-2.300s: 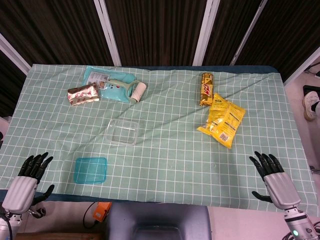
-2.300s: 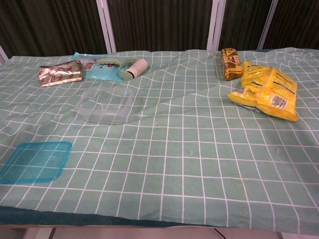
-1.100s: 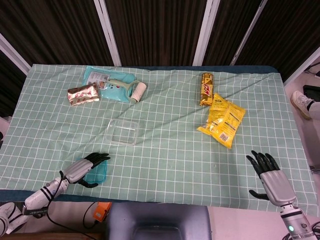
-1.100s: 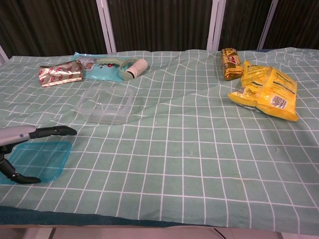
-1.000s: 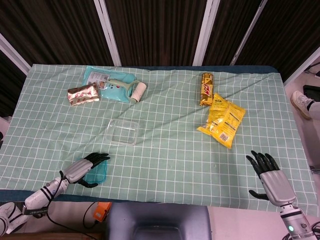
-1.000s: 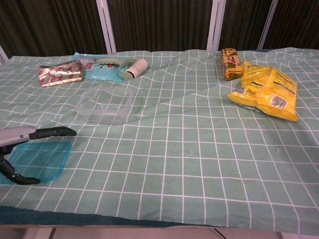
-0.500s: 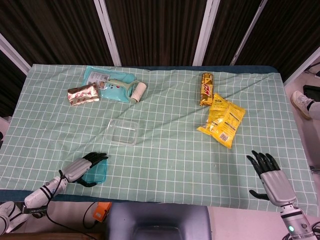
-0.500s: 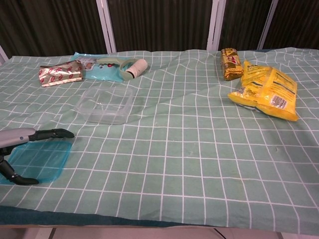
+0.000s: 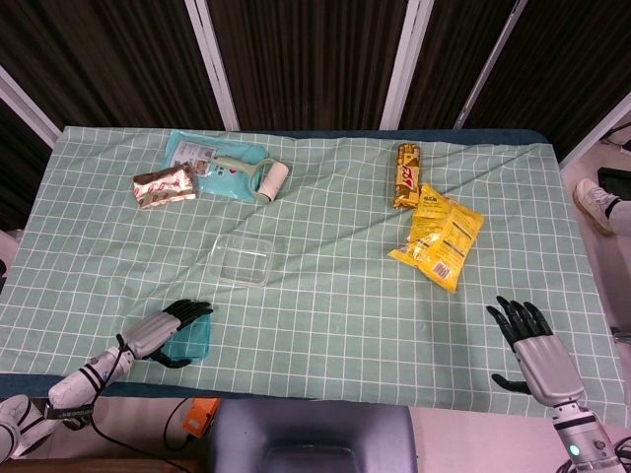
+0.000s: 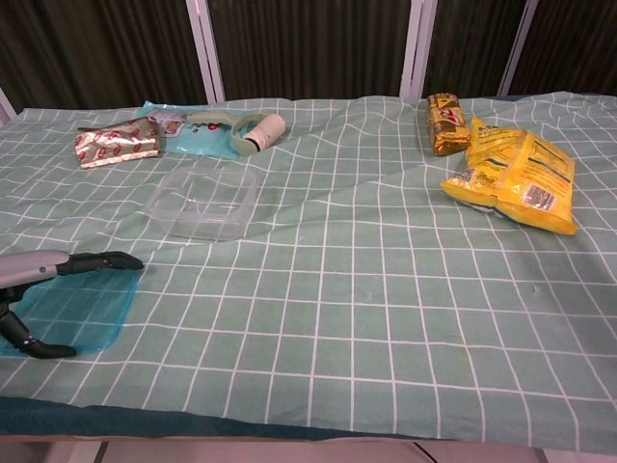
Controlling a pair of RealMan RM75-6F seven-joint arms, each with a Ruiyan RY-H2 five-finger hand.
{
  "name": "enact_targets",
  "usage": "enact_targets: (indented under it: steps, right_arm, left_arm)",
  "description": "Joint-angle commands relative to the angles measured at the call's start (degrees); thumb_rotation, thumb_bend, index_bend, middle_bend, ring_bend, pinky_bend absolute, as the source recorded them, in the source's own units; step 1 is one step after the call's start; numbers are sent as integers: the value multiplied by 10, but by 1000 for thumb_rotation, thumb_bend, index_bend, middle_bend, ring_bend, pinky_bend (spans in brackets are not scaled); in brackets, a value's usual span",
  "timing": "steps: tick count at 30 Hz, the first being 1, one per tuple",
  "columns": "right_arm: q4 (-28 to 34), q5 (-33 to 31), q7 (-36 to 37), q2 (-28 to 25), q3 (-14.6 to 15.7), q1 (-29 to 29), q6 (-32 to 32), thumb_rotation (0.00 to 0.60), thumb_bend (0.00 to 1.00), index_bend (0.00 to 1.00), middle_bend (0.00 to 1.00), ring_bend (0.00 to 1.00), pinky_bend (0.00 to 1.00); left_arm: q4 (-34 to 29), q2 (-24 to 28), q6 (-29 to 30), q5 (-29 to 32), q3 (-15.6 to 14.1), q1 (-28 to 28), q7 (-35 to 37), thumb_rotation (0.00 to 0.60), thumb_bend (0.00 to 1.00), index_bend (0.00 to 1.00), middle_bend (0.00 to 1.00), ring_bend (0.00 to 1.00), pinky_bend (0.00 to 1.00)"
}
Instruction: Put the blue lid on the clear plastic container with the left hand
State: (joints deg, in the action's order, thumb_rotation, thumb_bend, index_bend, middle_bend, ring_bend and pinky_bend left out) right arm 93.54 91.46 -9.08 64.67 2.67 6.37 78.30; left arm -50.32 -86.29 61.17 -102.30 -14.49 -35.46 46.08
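Note:
The blue lid [image 9: 194, 341] [image 10: 85, 311] lies flat on the green checked cloth near the front left corner. My left hand [image 9: 163, 330] [image 10: 40, 275] reaches over it from the left. Its fingers [image 10: 104, 260] lie along the lid's far edge and its thumb [image 10: 40, 349] sits at the near edge, spread apart, with no firm grip showing. The clear plastic container [image 9: 243, 259] [image 10: 204, 201] stands empty and uncovered behind and to the right of the lid. My right hand [image 9: 537, 355] hovers open at the front right edge, seen only in the head view.
A yellow snack bag [image 9: 439, 235] [image 10: 516, 174] and a brown bar [image 9: 406, 174] lie at the back right. A lint roller [image 9: 258, 177] on a teal pack and a silver-red packet [image 9: 165, 184] lie at the back left. The table's front edge runs just below the lid.
My left hand came in from the table's left corner over the lid, and sank well down to it. The lid and container have not moved. My right hand barely shifted.

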Motion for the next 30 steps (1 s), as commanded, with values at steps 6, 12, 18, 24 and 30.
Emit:
enact_targets:
  steps: [6, 12, 18, 24, 30]
  right_arm:
    - [0, 1, 1, 0, 0, 0, 1, 600, 201, 0, 0, 0, 0]
    - [0, 3, 3, -1, 1, -1, 2, 600, 201, 0, 0, 0, 0]
    - [-1, 6, 6, -3, 3, -2, 5, 600, 201, 0, 0, 0, 0]
    - [-1, 8, 6, -3, 4, -2, 4, 600, 201, 0, 0, 0, 0]
    - [-1, 10, 6, -3, 5, -1, 3, 600, 201, 0, 0, 0, 0]
  left_arm:
    - [-8, 3, -20, 9, -5, -4, -8, 600, 195, 0, 0, 348, 309]
    - [-19, 9, -2, 13, -1, 1, -23, 600, 201, 0, 2, 536, 513]
    - [-39, 24, 27, 17, 6, 10, -37, 600, 213, 0, 97, 667, 624]
    - [-79, 59, 54, 17, 12, 14, -57, 600, 224, 0, 208, 734, 692]
    - [-168, 136, 55, 20, 30, -10, -96, 600, 228, 0, 263, 756, 716]
